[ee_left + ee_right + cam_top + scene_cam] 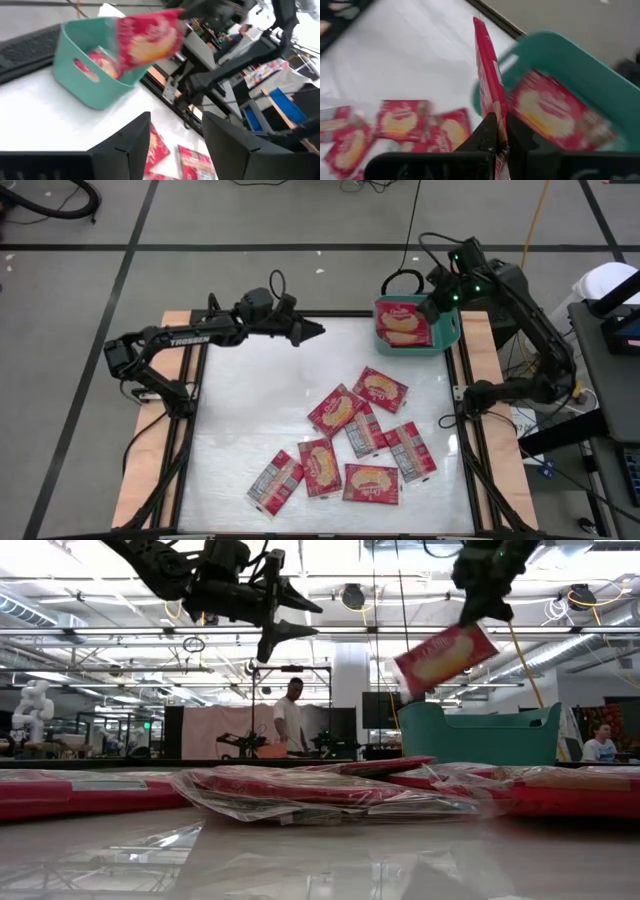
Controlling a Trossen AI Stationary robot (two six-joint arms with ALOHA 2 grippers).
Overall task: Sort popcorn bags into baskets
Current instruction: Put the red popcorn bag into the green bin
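A teal basket (450, 330) stands at the table's far right corner with one red popcorn bag (550, 110) lying inside it. My right gripper (501, 117) is above the basket, shut on another red popcorn bag (445, 658). Several more bags (345, 440) lie flat on the table toward the near right. My left gripper (318, 330) hovers high over the far middle of the table, pointing toward the basket (95, 80), open, with nothing between its fingers (127, 145). My right gripper pinches the bag between its two fingers at its upper end (478, 628). In the wrist view the packet shows edge-on (492, 95). The fingers come slanting down from above. The bag hangs tilted below them, clear of the basket's rim (480, 712).
The bags on the table partly overlap in a loose cluster (360, 425); three lie grey back up (275, 480). The table's far left is bare white. People stand (290, 720) and sit (600, 745) in the room beyond the table.
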